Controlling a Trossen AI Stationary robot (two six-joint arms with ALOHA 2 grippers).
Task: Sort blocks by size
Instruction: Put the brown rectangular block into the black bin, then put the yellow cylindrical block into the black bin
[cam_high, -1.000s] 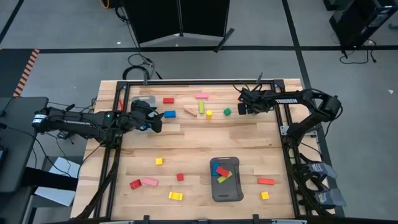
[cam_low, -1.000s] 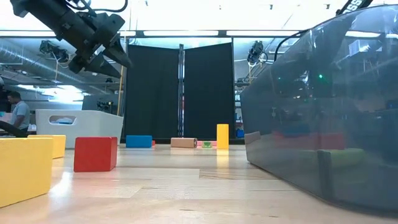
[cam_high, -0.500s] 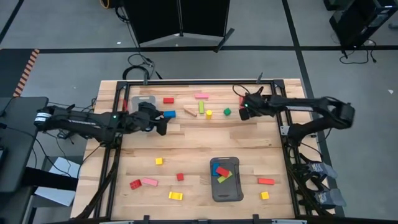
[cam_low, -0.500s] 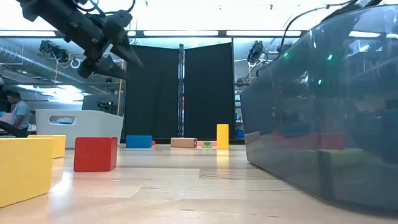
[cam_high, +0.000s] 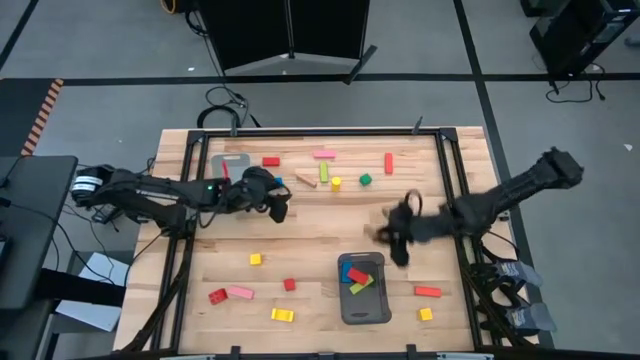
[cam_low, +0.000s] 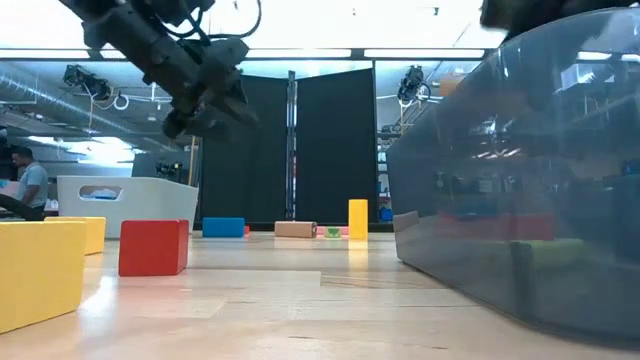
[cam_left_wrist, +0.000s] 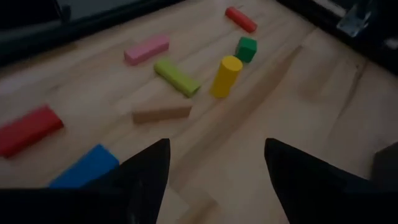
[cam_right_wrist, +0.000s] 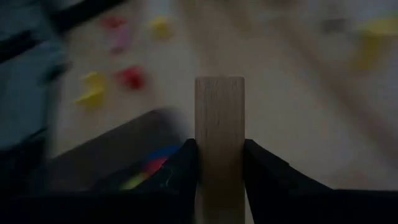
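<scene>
My right gripper hangs above the table's middle right, just far of the near grey tray, shut on a plain wood bar. That tray has blue, red and green blocks in it. My left gripper stands open and empty above bare wood, left of the middle. Beyond its fingers lie a wood bar, a green bar, a pink bar, a green cube and an upright yellow cylinder. A blue block lies close by its left finger. My right gripper pinches the plain wood bar's two long sides between its two fingers. The bar runs along the fingers and sticks out well past their tips. It is lifted clear of the table, slanting down toward the table's left.
A second grey tray sits at the far left with red bars beside it. A red bar lies far right. Small yellow, red and pink blocks are scattered along the near edge. Dark frame rails border the table.
My right gripper has swung fast from the far right of the table toward the near side and the middle, rising and rolling, with the wood bar in it. It has uncovered a red bar at the far right. My left gripper has crept toward the table's middle and sunk slightly.
</scene>
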